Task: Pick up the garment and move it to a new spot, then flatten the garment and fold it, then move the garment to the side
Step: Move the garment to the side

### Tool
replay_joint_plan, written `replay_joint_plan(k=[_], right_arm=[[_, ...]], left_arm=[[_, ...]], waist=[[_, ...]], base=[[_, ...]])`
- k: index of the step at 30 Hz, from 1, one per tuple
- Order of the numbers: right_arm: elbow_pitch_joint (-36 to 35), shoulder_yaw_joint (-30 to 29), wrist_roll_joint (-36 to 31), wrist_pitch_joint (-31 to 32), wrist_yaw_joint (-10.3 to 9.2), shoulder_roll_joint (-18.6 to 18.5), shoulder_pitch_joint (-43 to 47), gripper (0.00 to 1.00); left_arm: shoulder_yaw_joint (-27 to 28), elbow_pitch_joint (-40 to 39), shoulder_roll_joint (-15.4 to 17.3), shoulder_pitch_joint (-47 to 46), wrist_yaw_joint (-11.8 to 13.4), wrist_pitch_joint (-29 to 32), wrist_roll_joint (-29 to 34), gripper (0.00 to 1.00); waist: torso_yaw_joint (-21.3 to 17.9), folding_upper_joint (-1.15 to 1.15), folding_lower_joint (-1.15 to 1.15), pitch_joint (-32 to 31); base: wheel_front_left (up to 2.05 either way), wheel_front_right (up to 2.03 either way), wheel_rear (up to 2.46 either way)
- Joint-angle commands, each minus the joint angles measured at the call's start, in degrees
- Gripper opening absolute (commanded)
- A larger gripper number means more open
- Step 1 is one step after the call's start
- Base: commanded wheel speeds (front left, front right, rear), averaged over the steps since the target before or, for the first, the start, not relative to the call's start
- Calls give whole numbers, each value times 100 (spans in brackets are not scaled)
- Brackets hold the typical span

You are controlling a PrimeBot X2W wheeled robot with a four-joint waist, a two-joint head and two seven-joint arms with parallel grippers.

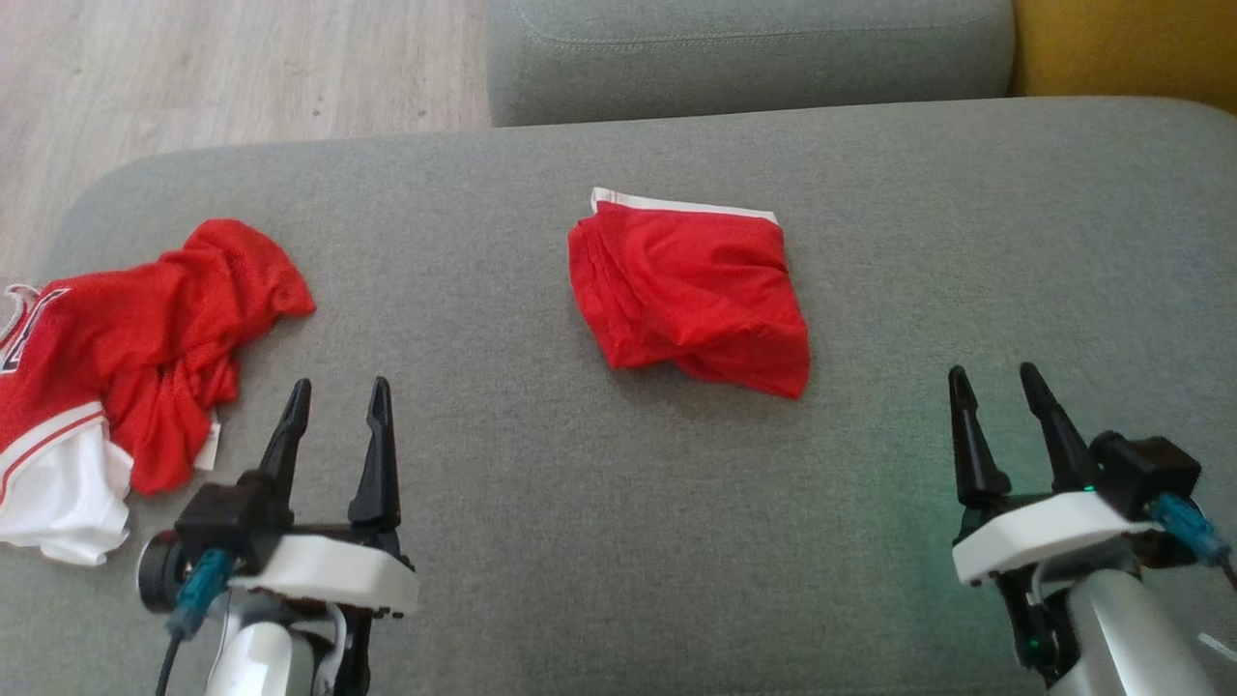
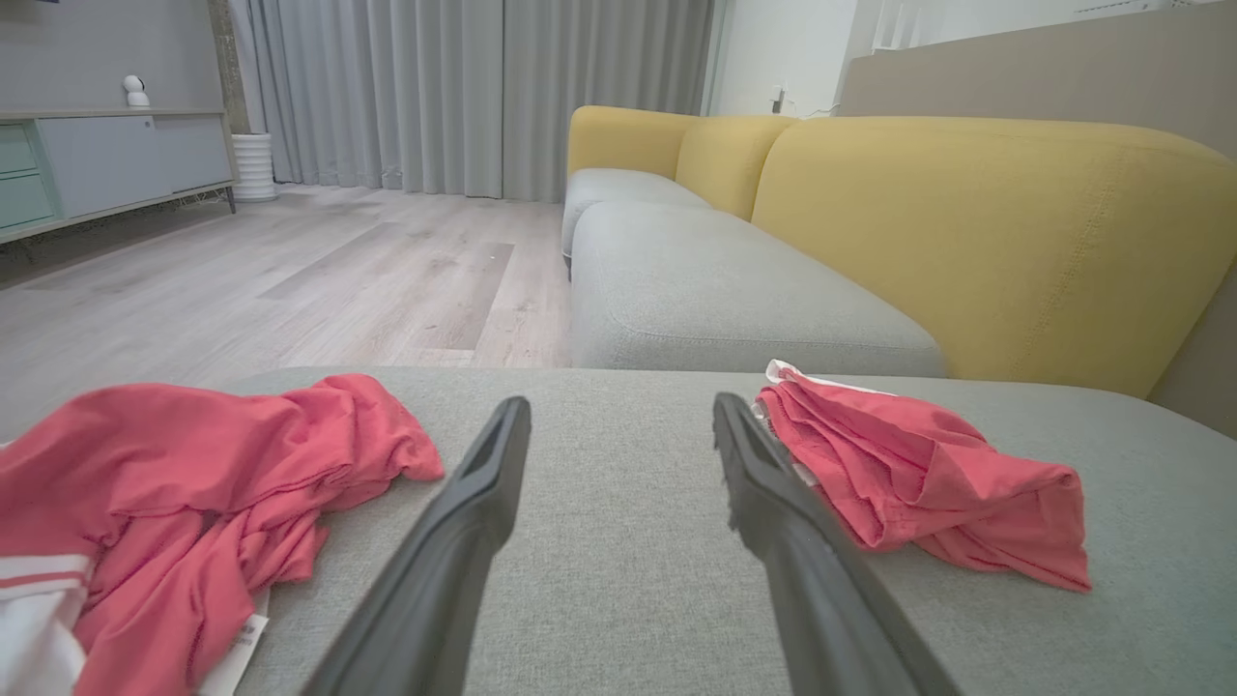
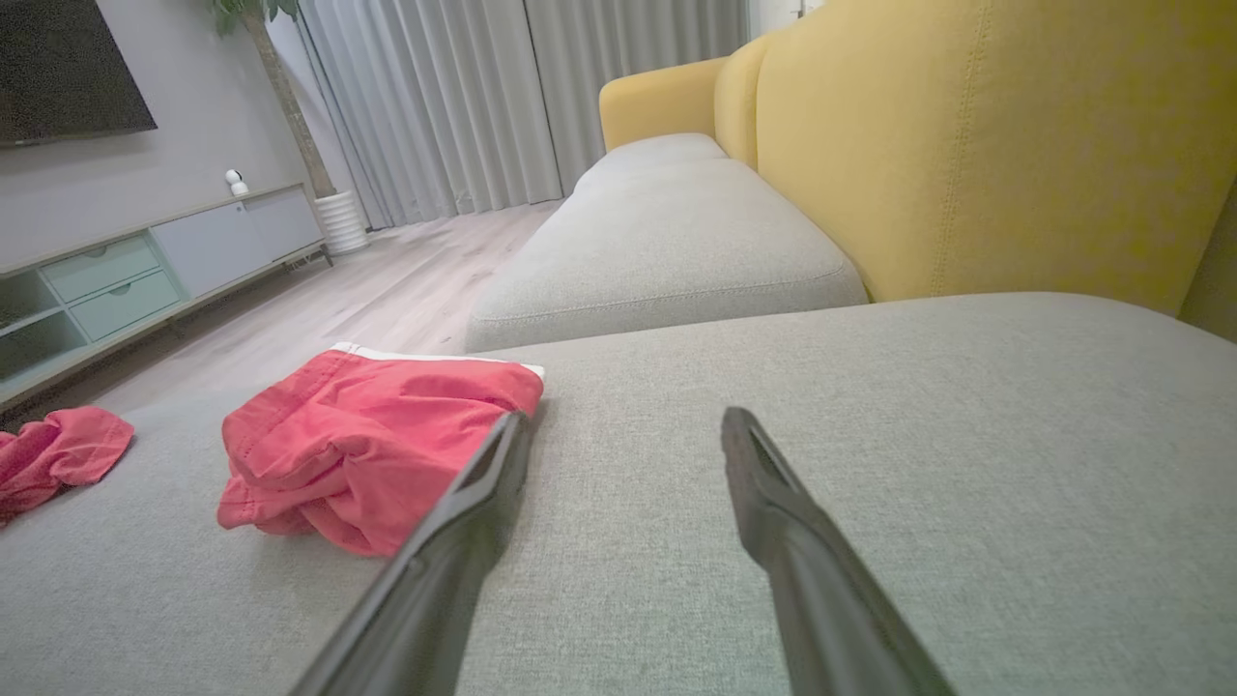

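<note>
Fingers [image 1: 377,454] of both grippers stand wide apart and hold nothing. From the head camera, the left gripper [image 1: 340,387] hovers low at the near left and the right gripper [image 1: 992,372] at the near right. Both point away across a broad grey sofa seat [image 1: 580,541].

Between them, nearer the far edge, lies a pair of red shorts [image 1: 691,290], loosely bunched into a rough block with its white waistband [image 1: 676,205] along the far side. It touches neither gripper. Lying midway between the two arms, where either can reach it, it seems to be the garment to work on. The parted fingers look ready for a first pick, and nothing of the task appears done yet.

A crumpled red jersey [image 1: 145,358] with white trim is heaped at the left end of the seat, just beside the left gripper and well apart from the shorts.

Bare cushion lies in front of the shorts and to their right, giving the widest room for spreading cloth. The left side is crowded by the jersey. Just behind the waistband the seat ends in a rounded edge. Beyond it are a second grey cushion [image 1: 744,58] and a yellow backrest [image 1: 1121,43], with wooden floor [image 1: 242,68] past the far left corner. Cloth pushed that way could slip off.
</note>
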Motion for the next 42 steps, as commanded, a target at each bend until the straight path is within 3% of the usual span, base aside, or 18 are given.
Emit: replay_joint_plan(k=[1, 6, 10, 23, 32, 35, 39, 40, 41, 42], right_arm=[[-218, 134, 1, 40, 44, 2, -167, 100], [-200, 382, 185, 432, 44, 10, -633, 100], [224, 599, 481, 1000, 44, -59, -1428, 100], [2927, 945, 1460, 2472, 44, -400, -3880, 100], [4480, 1018, 1910, 3758, 44, -362, -4321, 100], [4617, 1051, 2036, 4073, 44, -221, -4333, 100], [4543, 1122, 2130, 4034, 44, -166, -4291, 99], [4503, 1161, 2135, 3962, 44, -173, -4278, 52], [4469, 1192, 2136, 3854, 44, -191, -4268, 18], [4451, 1212, 2142, 3748, 44, -206, -4262, 0]], left_arm=[[170, -180, 27, -308, 53, -30, 29, 100], [135, -202, 27, -371, 91, -30, 19, 100], [56, -214, 27, -463, 104, -30, -11, 100], [-385, -229, 27, -891, 207, -30, -197, 100], [-470, -217, 27, -966, 277, -30, -234, 100], [-469, -211, 27, -965, 287, -30, -233, 100], [-464, -209, 27, -967, 293, -30, -225, 100], [-469, -209, 27, -972, 290, -30, -219, 100], [-474, -209, 27, -977, 288, -30, -213, 100], [-475, -208, 27, -979, 288, -30, -206, 100]], waist=[[21, 0, 0, 8], [104, 0, 0, 120], [233, 0, 0, 265], [1070, 0, 0, 976], [1371, 0, 0, 1105], [1382, 0, 0, 1101], [1363, 0, 0, 1102], [1352, 0, 0, 1100], [1338, 0, 0, 1094], [1318, 0, 0, 1082]], base=[[0, 0, 0], [0, 0, 0], [0, 0, 0], [0, 0, 0], [0, 0, 0], [0, 0, 0], [0, 0, 0], [0, 0, 0], [0, 0, 0], [0, 0, 0]])
